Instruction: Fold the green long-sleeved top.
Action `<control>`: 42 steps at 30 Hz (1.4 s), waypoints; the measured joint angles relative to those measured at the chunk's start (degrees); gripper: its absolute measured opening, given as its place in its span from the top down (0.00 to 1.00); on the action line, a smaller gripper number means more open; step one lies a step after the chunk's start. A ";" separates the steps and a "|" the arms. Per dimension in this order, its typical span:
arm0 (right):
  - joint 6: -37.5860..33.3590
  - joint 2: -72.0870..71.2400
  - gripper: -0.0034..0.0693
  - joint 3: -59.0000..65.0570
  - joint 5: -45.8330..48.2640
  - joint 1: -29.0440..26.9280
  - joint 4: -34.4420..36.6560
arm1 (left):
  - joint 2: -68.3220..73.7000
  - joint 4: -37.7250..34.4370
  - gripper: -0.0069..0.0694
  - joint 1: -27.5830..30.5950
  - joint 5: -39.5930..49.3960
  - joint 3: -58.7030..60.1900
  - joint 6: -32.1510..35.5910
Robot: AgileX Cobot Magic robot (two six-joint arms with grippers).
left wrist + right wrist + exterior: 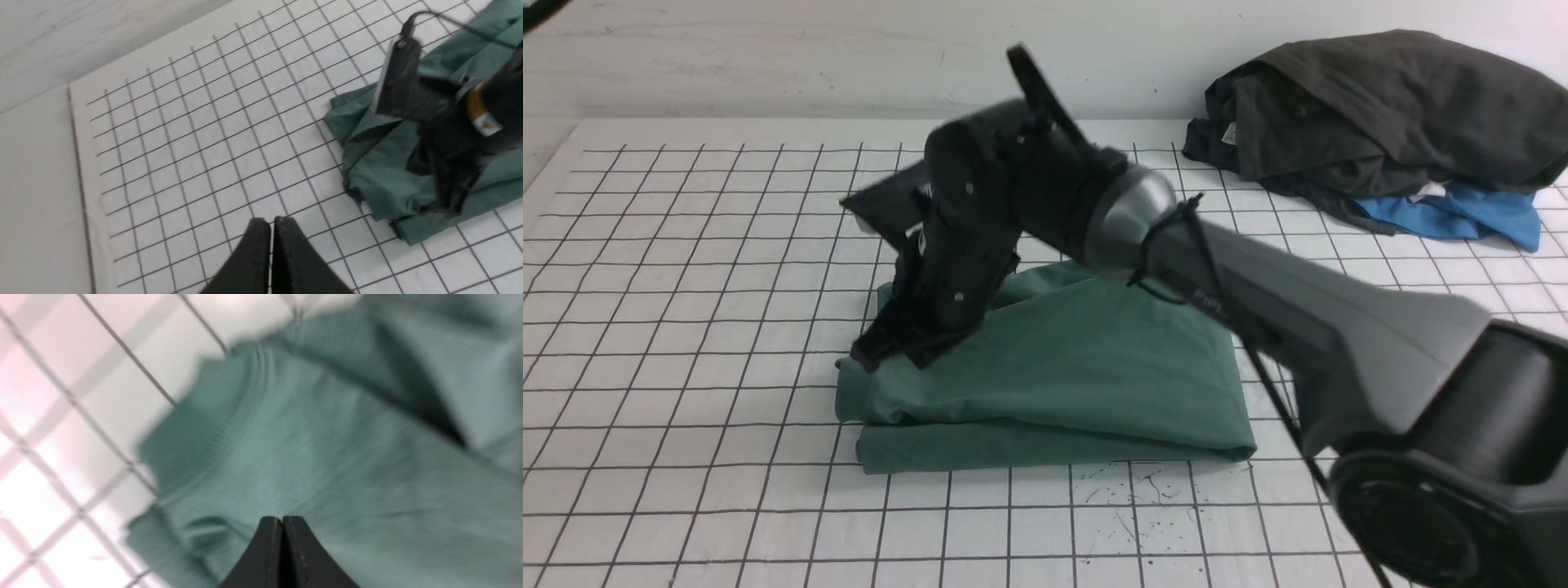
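Observation:
The green long-sleeved top [1062,367] lies folded into a thick rectangle in the middle of the grid mat. My right arm reaches across it, and my right gripper [874,355] points down at the top's left end. In the right wrist view the right gripper [282,517] is shut, its fingers pressed together with no cloth between them, just over the green fabric [327,457] near its ribbed edge. My left gripper [271,220] is shut and empty above bare mat, to the left of the top [380,179]. It does not show in the front view.
A dark charcoal-grey garment [1380,106] is heaped at the back right on top of a bright blue one [1462,212]. The white grid mat [686,327] ends at a wall behind, and its left edge [77,143] meets plain table.

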 joint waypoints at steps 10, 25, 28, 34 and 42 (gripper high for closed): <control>-2.08 -23.41 0.97 5.68 0.12 -0.05 -1.90 | -26.21 2.34 0.92 0.00 -4.66 30.03 -6.96; -2.95 -67.09 0.97 54.84 -13.76 -0.05 -1.95 | -63.69 -0.03 0.92 0.00 -17.55 61.29 -15.11; -2.85 -77.96 0.97 65.67 -22.32 -0.05 -1.89 | -64.42 -0.20 0.92 0.00 -19.13 62.69 -15.11; -1.89 -95.62 0.97 79.87 -32.27 -0.05 -1.65 | -64.44 -0.26 0.92 0.00 -19.73 62.87 -15.11; -1.77 -105.69 0.97 86.20 -36.05 -0.05 -1.53 | -64.44 -0.26 0.92 0.00 -19.83 62.87 -15.11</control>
